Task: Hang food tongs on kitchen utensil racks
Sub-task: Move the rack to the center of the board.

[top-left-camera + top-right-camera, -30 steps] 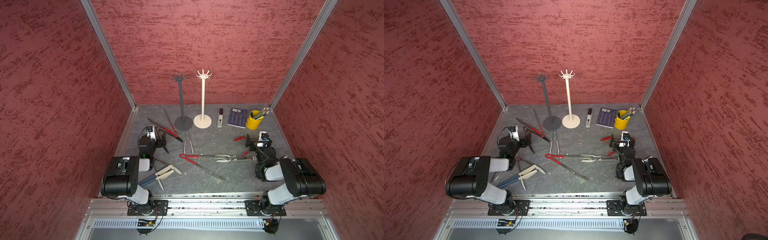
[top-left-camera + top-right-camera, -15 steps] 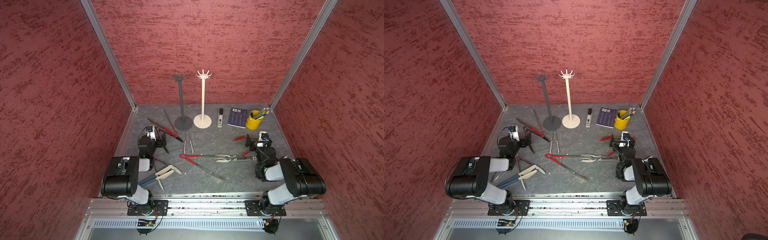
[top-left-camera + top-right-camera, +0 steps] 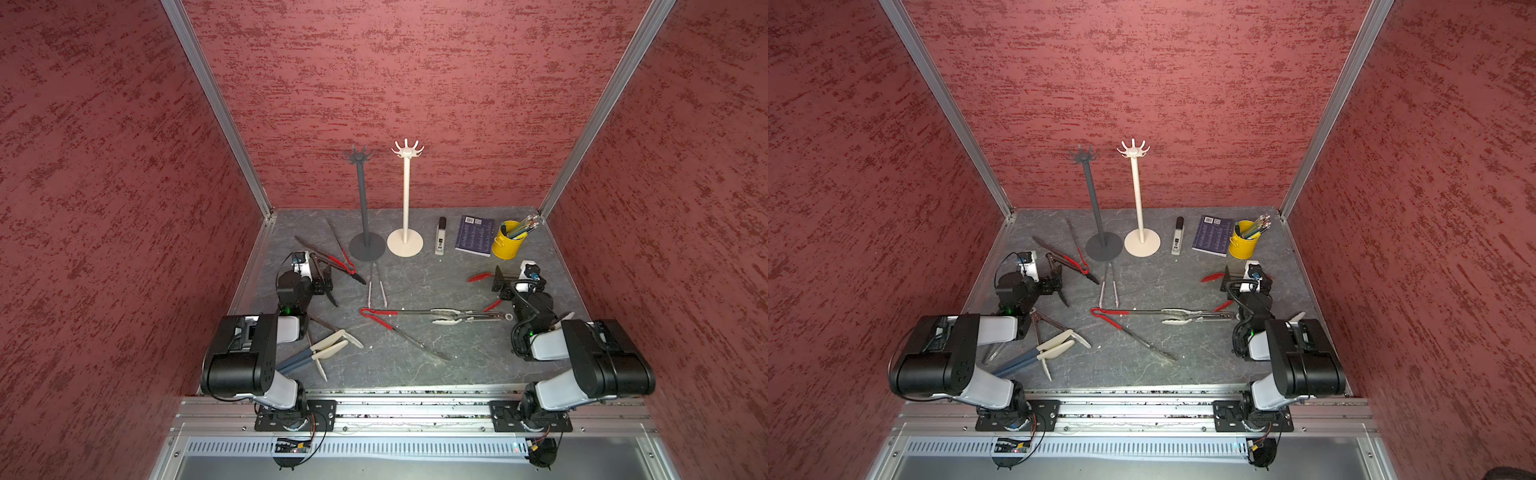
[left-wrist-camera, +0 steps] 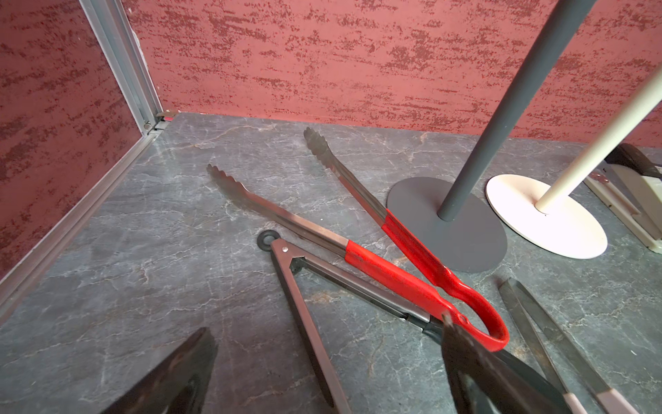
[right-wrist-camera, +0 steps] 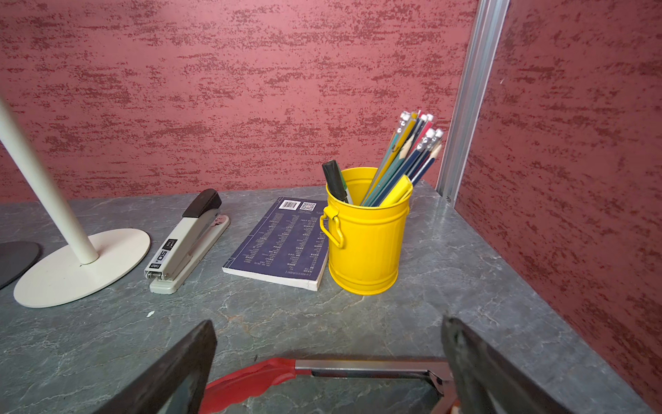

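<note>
Two kitchen utensil racks stand at the back, one dark grey [image 3: 365, 199] and one cream-white [image 3: 406, 195], with bare hooks. Several food tongs lie flat on the table. My left gripper [image 4: 326, 326] hangs open and low over steel tongs with a black ring [image 4: 267, 239], one arm running between the fingers; red-handled tongs [image 4: 390, 276] cross beside them. My right gripper [image 5: 329, 324] is open over red-tipped tongs [image 5: 272, 376]. In both top views, long red-handled tongs [image 3: 386, 322], cream-tipped tongs [image 3: 449, 316] and cream-and-blue tongs [image 3: 1054, 347] lie mid-table and front left.
A stapler [image 3: 440, 237], a navy booklet [image 3: 474, 236] and a yellow cup of pencils [image 3: 508, 245] sit at the back right. Red walls close three sides. A metal rail [image 3: 411, 409] runs along the front edge.
</note>
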Robot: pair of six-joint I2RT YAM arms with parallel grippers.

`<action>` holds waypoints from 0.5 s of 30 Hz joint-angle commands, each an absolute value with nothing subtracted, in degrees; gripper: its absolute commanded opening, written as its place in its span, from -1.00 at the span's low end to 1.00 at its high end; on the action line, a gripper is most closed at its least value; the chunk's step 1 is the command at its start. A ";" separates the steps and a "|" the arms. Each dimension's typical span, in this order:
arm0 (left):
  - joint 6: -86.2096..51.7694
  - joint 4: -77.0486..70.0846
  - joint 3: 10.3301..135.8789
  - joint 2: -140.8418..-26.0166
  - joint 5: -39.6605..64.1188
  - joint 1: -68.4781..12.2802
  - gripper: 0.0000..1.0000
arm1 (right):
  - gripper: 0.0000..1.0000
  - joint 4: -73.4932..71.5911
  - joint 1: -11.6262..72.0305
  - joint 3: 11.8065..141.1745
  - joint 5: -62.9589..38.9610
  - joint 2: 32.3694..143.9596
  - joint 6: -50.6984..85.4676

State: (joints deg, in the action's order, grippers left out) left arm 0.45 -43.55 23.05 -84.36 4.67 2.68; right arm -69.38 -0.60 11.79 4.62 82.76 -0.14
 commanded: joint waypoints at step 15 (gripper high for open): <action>-10.71 8.66 48.73 -63.11 -4.48 -12.32 0.99 | 0.99 -11.23 -0.74 26.64 1.24 47.73 12.04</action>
